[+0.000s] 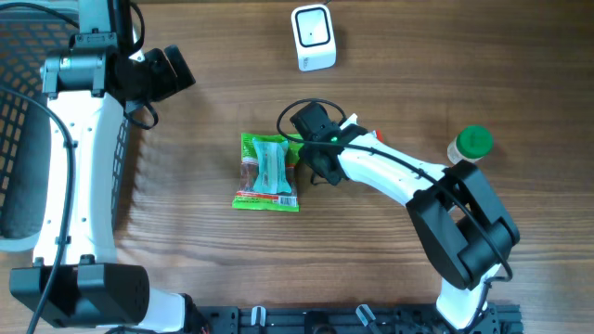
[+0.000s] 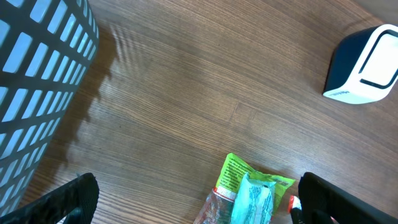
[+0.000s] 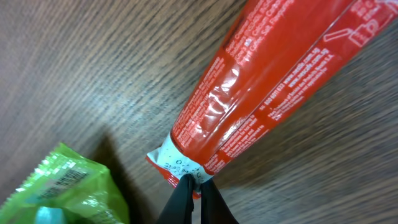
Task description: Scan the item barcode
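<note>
Wood-grain tabletop (image 1: 186,186) carries everything here, with a black mesh basket (image 1: 19,111) at its left edge.

The right gripper (image 3: 196,182) has its fingers pressed together on the crimped white end seal of a red packet (image 3: 261,81). This packet, near the middle of the tabletop, looks like the item to be scanned. Its long axis runs straight away from the fingertips, and its printed side faces the wrist camera. From overhead the arm hides it, so I cannot tell how it lies across the tabletop.

The scanner (image 1: 313,37) stands by the far edge, almost straight beyond the right gripper and well apart from it. Any carry would therefore go toward that edge. The right arm is the nearer one and already has the packet.

The left gripper (image 2: 199,200) hangs spread wide and empty over the wood near the basket.

Counted: one red packet, one green packet (image 1: 267,173) just beside the right gripper, one scanner, one green-capped bottle (image 1: 471,144) toward the right edge, and one basket.
</note>
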Available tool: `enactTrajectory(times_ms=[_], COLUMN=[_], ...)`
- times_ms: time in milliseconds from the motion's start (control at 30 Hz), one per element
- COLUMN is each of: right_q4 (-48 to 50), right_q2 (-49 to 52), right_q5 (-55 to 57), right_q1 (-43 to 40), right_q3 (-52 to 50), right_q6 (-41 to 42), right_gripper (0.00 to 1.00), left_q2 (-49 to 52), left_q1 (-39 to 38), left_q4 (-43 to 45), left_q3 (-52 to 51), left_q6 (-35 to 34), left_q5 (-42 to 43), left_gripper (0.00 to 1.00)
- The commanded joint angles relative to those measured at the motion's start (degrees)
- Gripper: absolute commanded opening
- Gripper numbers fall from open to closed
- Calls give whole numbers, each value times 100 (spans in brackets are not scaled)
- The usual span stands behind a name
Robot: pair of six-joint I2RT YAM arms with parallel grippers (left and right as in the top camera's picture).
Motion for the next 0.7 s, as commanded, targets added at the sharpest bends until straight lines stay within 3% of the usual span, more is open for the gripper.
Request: enactTrajectory(times_ms=[0, 267, 533, 667], right_q4=[-186, -273, -1132, -1287], right_q2=[-17, -258, -280, -326], right_q5=[-374, -1193, -1237, -1298], right_q1=[-162, -302, -398, -479], right_q3=[-164, -162, -149, -42], right_q6=[-737, -2542, -3362, -4343], right_gripper=[4, 4, 4, 4], left_q2=[2, 2, 2, 2], left_q1=[15, 15, 15, 15], left_q4=[13, 15, 13, 13], left_q3=[-15, -13, -13, -13], left_q6=[92, 90, 90, 92], left_q5=[-35, -35, -35, -37], left_gripper=[100, 100, 100, 100])
